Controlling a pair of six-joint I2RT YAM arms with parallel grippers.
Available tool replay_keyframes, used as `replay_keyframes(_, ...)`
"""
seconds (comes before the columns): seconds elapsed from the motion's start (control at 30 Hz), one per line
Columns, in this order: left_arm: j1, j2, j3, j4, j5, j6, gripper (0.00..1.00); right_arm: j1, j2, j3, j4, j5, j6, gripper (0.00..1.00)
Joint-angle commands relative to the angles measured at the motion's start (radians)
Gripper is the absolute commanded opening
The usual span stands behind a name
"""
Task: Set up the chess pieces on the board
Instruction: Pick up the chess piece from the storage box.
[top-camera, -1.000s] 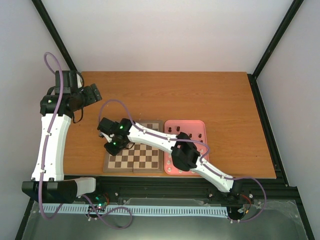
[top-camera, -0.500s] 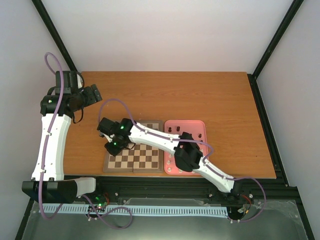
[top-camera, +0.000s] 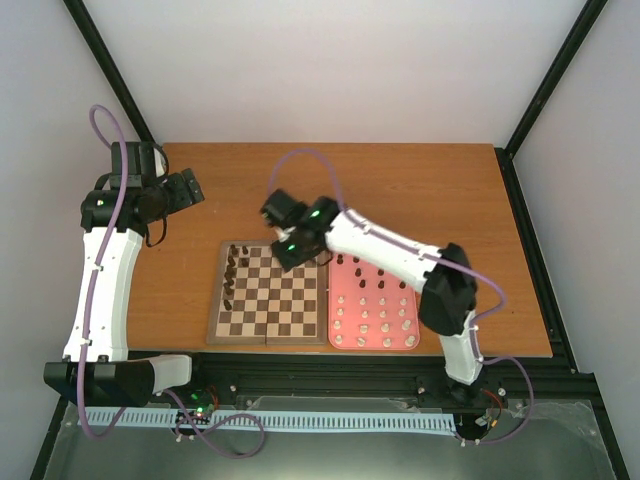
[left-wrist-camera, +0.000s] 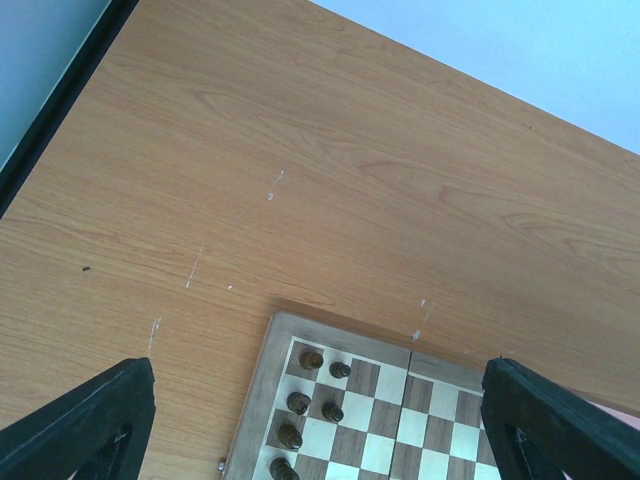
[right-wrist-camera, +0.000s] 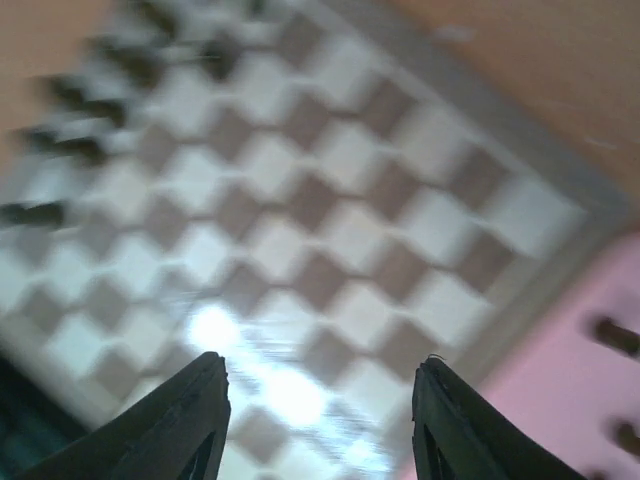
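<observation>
Wood of the table (top-camera: 420, 190) showed broadly around the left gripper (left-wrist-camera: 318, 385), at upper left with fingers spread wide and empty. At centre the dark chess pieces (top-camera: 234, 274) lined the left edge of the board (top-camera: 280, 305), while the right gripper (right-wrist-camera: 320, 368) hung over its upper right corner, parted and holding nothing. Rightward, the cream chess pieces (top-camera: 375, 308) stood spaced apart in rows in the pink tray (top-camera: 372, 346); light, rigid and tippy, each probably wanted a top pinch, neighbours leaving clear gaps.

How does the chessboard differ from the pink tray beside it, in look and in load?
The board is checkered brown wood; the tray is plain pink. The board carries dark pieces along its left edge; the tray carries mostly cream pieces. Both lie flat, side by side.
</observation>
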Motion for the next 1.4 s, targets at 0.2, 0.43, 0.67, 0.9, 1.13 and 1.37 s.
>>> replay_keyframes(0.2,-0.006,0.003,0.014,0.006,0.013,0.023,1.0,-0.346,-0.071,-0.281,0.041,0.153,-0.016,0.48)
replay_keyframes(0.43,-0.006,0.008,0.004,0.006,0.008,0.026,1.0,-0.432,-0.046,-0.368,0.096,0.098,-0.021,0.38)
replay_keyframes(0.67,-0.006,0.016,0.004,0.006,0.001,0.029,1.0,-0.432,-0.024,-0.4,0.108,0.075,-0.019,0.34)
replay_keyframes(0.9,-0.005,0.019,0.006,0.006,0.002,0.03,1.0,-0.435,-0.013,-0.44,0.123,0.058,-0.014,0.31)
replay_keyframes(1.13,-0.006,0.016,0.003,0.005,0.002,0.03,1.0,-0.445,-0.009,-0.452,0.132,0.058,-0.016,0.22)
replay_keyframes(1.37,-0.006,0.01,0.0,0.003,0.002,0.029,1.0,-0.452,-0.019,-0.447,0.118,0.062,-0.015,0.03)
